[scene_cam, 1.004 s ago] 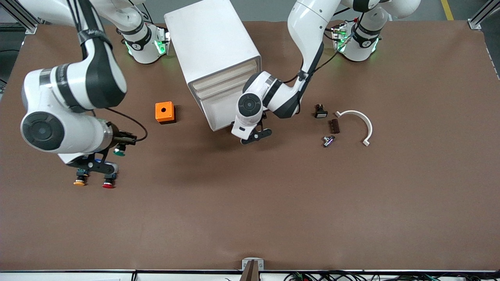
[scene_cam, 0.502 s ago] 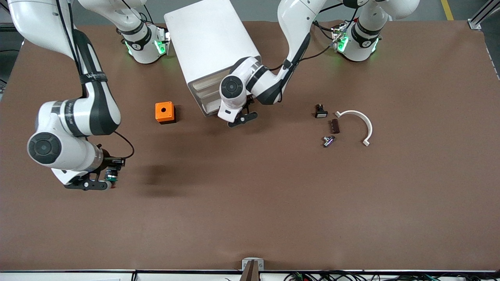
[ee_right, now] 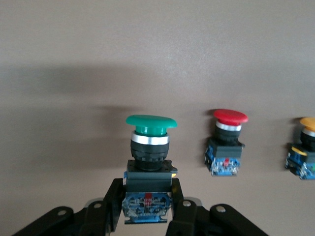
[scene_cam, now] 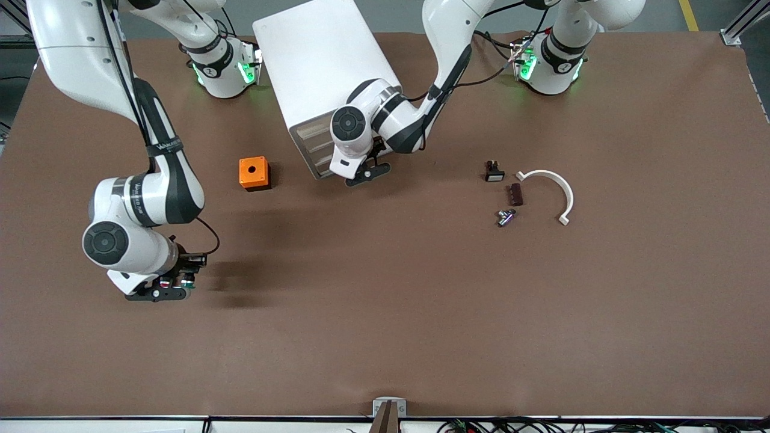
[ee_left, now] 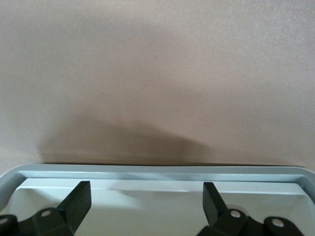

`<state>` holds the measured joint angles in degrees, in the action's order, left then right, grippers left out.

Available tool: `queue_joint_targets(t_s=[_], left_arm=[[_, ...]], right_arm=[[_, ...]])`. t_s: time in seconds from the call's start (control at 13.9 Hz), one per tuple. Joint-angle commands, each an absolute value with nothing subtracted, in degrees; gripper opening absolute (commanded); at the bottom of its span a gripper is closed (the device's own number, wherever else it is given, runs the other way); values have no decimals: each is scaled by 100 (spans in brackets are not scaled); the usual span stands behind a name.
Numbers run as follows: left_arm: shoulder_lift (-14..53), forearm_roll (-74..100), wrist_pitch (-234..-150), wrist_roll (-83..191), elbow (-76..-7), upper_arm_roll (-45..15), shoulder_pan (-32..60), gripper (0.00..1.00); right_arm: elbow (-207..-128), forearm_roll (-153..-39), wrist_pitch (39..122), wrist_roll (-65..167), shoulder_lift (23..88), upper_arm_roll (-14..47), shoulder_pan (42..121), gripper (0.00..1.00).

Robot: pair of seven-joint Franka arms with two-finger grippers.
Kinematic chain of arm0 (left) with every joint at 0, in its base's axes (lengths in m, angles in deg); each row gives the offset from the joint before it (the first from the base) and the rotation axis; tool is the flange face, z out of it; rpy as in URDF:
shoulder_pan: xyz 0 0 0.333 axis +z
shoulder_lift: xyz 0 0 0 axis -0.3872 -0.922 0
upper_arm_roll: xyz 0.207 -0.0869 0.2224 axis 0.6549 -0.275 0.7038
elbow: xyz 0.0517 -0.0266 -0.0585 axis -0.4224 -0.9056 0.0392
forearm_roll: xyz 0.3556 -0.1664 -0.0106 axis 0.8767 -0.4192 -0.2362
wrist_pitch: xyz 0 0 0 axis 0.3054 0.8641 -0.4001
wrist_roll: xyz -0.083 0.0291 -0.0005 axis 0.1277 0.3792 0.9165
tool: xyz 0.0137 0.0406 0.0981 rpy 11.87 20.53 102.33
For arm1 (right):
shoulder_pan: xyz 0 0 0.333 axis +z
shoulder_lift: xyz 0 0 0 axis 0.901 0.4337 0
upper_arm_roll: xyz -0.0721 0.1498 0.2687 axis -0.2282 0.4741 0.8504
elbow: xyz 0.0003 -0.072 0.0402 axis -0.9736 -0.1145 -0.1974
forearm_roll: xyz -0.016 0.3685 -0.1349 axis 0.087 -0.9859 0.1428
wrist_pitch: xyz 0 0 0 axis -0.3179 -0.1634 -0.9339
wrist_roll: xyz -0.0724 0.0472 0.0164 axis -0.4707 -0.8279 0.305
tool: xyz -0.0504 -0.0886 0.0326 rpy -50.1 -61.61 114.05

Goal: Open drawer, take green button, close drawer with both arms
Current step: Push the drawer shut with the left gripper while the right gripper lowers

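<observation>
The button [ee_right: 150, 142], with a green cap and a black-and-blue body, is on its side in my right gripper [ee_right: 146, 206], which is shut on its body. In the front view this gripper [scene_cam: 171, 288] is low over the table at the right arm's end, the button's green cap [scene_cam: 189, 281] showing beside it. My left gripper [scene_cam: 367, 171] is at the foot of the white cabinet [scene_cam: 319, 60], against the lowest drawer [scene_cam: 323, 167]. Its fingers [ee_left: 78, 201] stand open over the drawer's pale rim [ee_left: 157, 173], with nothing between them.
A red-capped button [ee_right: 227, 142] and an orange-capped one [ee_right: 305, 147] lie on the table beside the held one. An orange box [scene_cam: 254, 173] sits near the cabinet. A black switch [scene_cam: 494, 172], a brown piece [scene_cam: 515, 194], a metal part [scene_cam: 506, 216] and a white curved bracket [scene_cam: 556, 186] lie toward the left arm's end.
My left gripper has moved in toward the cabinet and the lowest drawer has slid in with it. My right gripper has carried the green button lower over the table, toward the front camera.
</observation>
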<state>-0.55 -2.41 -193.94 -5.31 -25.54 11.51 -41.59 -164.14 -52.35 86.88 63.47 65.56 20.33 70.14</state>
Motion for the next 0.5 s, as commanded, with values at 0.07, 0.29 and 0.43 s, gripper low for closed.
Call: queue_joint_targets(t_s=[0.07, 0.29, 0.43], left_arm=[[245, -120, -19408, -549, -2549, 1633, -3928, 100], [527, 177, -19390, -190, -2548, 2388, -3813, 100], [694, 424, -19382, 189, -2557, 2784, -3796, 100]], right_arm=[[-16382, -5090, 8854, 6279, 6804, 2142, 6869, 10], [-16382, -5099, 8907, 6287, 6918, 2142, 6913, 10], [-16347, -5108, 8933, 6287, 6971, 2142, 6913, 10]])
